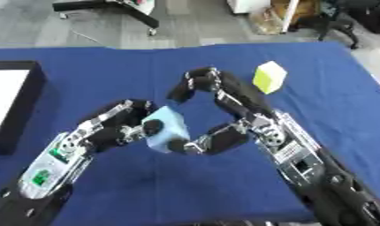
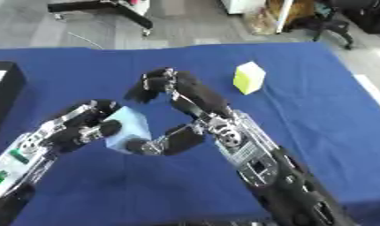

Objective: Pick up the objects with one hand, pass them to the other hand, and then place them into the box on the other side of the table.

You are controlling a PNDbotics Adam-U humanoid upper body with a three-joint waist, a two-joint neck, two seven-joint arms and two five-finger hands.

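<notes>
The left hand grasps a light blue block. The right hand, fingers curled, touches it. A yellow block stands far right on the blue table; a black box sits left.

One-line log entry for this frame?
phase: handover | light blue block: left hand curled round it, right hand thumb touching | yellow block: on table | box: far left

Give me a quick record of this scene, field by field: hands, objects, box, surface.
left hand: fingers curled round the light blue block
right hand: thumb at the block's lower edge, fingers arched above it
yellow block: on the blue cloth, right of centre, untouched
box: black, white inside, at left edge
stage: handover between hands
</notes>
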